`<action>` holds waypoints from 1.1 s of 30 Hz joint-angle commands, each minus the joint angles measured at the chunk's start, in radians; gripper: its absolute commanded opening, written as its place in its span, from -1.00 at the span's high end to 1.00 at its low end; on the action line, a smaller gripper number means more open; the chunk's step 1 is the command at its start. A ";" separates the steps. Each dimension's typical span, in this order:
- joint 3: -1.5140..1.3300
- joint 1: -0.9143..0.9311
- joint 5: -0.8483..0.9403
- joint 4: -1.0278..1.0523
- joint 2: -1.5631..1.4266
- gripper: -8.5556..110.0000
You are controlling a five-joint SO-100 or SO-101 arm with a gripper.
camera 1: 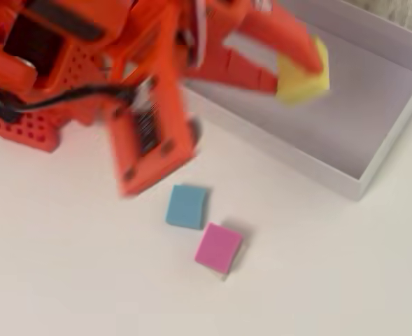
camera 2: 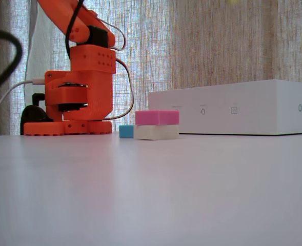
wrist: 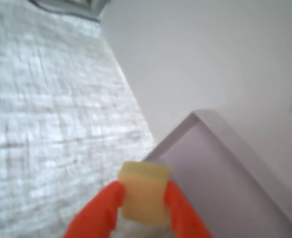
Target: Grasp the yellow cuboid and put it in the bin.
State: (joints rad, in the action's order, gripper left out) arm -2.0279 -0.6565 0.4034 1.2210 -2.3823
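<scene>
Cuboid first: you have one yellow cuboid (camera 1: pixel 303 79) pinched in the gripper (camera 1: pixel 300 66), held above the bin's (camera 1: pixel 373 164) floor in the overhead view. Nearer, on the table (camera 1: pixel 66 266), one blue block (camera 1: pixel 187 206) and one pink block (camera 1: pixel 218 247) atop a white one lie nearly touching.

You are getting soft daylight through the curtain (camera 2: pixel 217 41); the arm (camera 1: pixel 143 91) is smearing with motion blur overhead, and the wrist view is looking soft.

Pale-yellow cuboid (camera 1: pixel 302 78), orange claw (wrist: pixel 143 201), white lilac-floored bin (camera 1: pixel 373 105), blue block (camera 1: pixel 187 206), pink block (camera 1: pixel 219 248)
</scene>
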 commanded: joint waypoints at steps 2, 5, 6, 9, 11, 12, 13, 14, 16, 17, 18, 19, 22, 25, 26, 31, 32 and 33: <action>-0.034 -0.132 0.037 -0.031 0.049 1.00; -0.179 -0.133 0.037 -0.163 0.069 0.99; -0.230 -0.129 0.037 -0.209 0.077 0.95; -0.351 -0.123 0.044 -0.291 0.075 0.57; -0.399 -0.123 0.040 -0.321 0.060 0.20; -0.419 -0.123 0.040 -0.333 0.052 0.06; -0.436 -0.120 0.041 -0.351 0.044 -0.01; -0.451 -0.117 0.044 -0.373 0.035 -0.06; -0.457 -0.109 0.049 -0.407 0.012 -0.10; -0.456 -0.103 0.049 -0.428 0.000 -0.11; -0.456 -0.092 0.049 -0.468 -0.014 -0.11; -0.456 -0.074 0.049 -0.525 -0.035 -0.10; -0.456 0.031 0.040 -0.683 -0.166 0.04; -0.476 0.196 0.031 -0.847 -0.328 0.09; -0.491 0.253 0.025 -0.896 -0.379 0.10; -0.615 0.509 -0.110 -0.911 -0.646 0.14; -0.638 0.549 -0.147 -0.859 -0.698 0.15; -0.657 0.577 -0.181 -0.781 -0.749 0.15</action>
State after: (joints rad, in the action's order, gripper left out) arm -2.6676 -0.1672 0.2976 0.3436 -2.9959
